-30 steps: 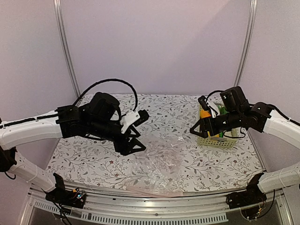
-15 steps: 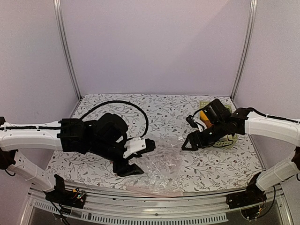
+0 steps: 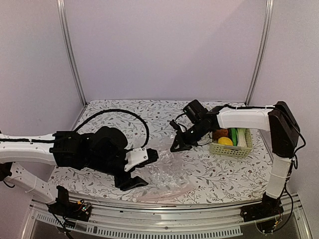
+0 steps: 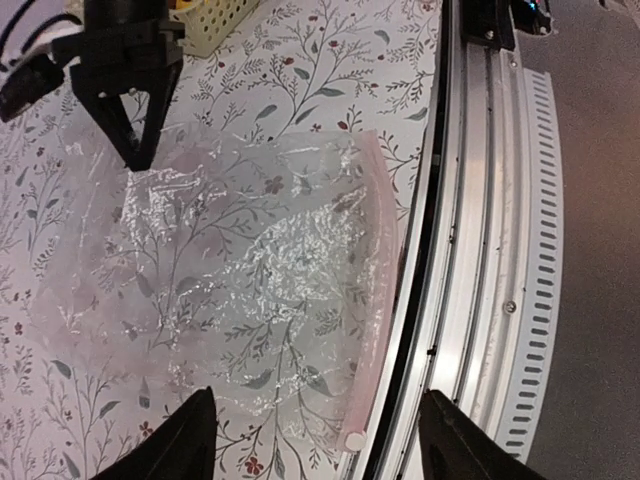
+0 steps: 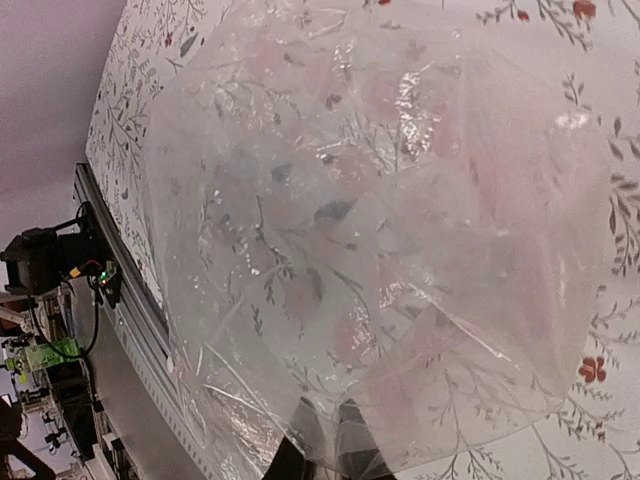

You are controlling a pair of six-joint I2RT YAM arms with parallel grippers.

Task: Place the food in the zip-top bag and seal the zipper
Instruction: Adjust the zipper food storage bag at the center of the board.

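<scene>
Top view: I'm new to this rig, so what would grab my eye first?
A clear, crinkly zip-top bag lies near the front edge of the table, between the left gripper and the right gripper. To the right, a pale green basket holds colourful toy food.

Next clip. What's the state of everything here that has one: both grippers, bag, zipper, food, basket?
Left gripper: open, holding nothing.
Right gripper: shut, apparently pinching the bag's far edge.
Bag: empty, crinkled, mostly flat on the table.
Zipper: along the bag's near edge; cannot tell whether it is sealed.
Food: in the basket, none bagged.
Basket: upright, holding the food.
</scene>
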